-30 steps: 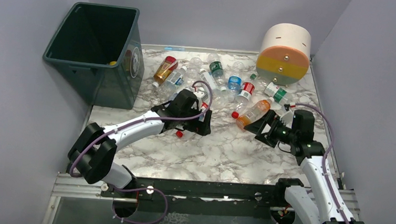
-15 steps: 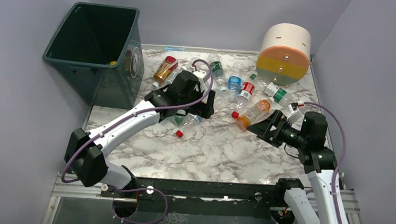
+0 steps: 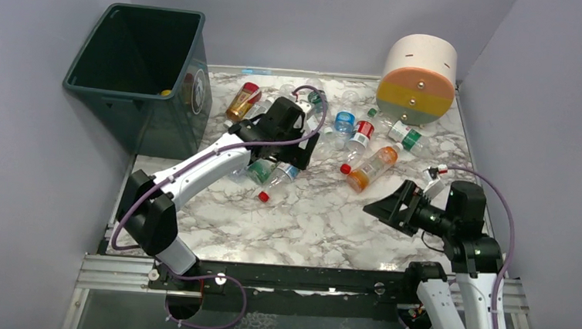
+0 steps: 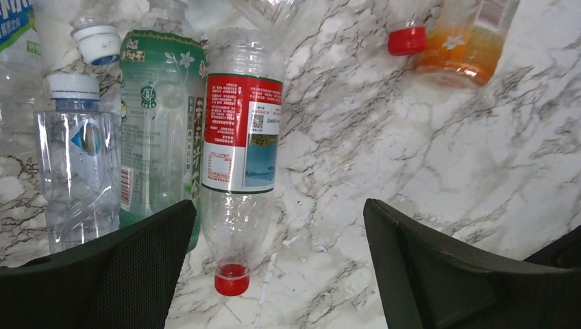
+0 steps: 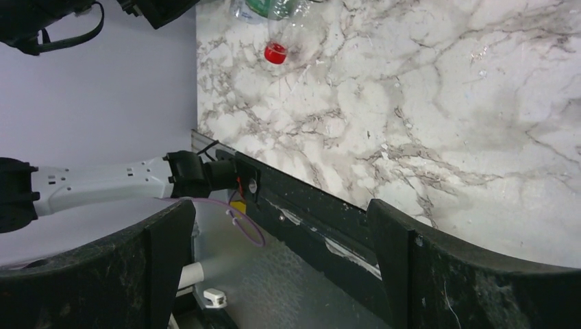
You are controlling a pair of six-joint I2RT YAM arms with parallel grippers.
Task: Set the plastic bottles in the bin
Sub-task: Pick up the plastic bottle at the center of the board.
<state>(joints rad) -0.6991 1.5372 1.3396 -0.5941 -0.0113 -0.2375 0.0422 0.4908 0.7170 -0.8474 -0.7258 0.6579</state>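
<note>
Several plastic bottles (image 3: pixel 344 123) lie scattered on the far half of the marble table. The dark green bin (image 3: pixel 132 68) stands at the far left, with something yellow inside. My left gripper (image 3: pixel 293 151) is open and empty, hovering over a clear bottle with a red label and red cap (image 3: pixel 275 185). In the left wrist view (image 4: pixel 277 274) that bottle (image 4: pixel 240 157) lies just inside the left finger, next to a green-labelled bottle (image 4: pixel 161 130) and a clear one (image 4: pixel 75 164). My right gripper (image 3: pixel 389 206) is open and empty, short of an orange bottle (image 3: pixel 373 168); its wrist view (image 5: pixel 281 267) shows the table and its near edge, a red-capped bottle and a white arm.
A big cream, orange and yellow cylinder (image 3: pixel 418 78) stands at the far right. An amber bottle (image 3: pixel 242 101) lies near the bin. Grey walls close in the left, back and right sides. A black rail (image 3: pixel 303 278) runs along the near edge.
My left gripper has moved farther back over the bottle pile. My right gripper has drawn back toward the near edge, away from the orange bottle.
</note>
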